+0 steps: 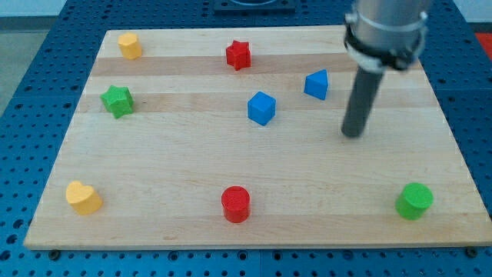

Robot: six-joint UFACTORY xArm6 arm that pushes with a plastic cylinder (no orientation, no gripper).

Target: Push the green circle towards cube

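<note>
Nothing is pushed yet: my tip (352, 134), a bare rod with no pincer, hovers just above the bare board, between the green circle (414, 201) at the view's bottom right and the blue cube (261, 108).

txt: none legible | labels/nos: none | signs: none

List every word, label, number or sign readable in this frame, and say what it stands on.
None: no text, number or logo shows anywhere.
The wooden board, the green circle, the blue cube and the other coloured blocks are plain.
The rod and its grey mount above my tip carry no readable marking.
</note>
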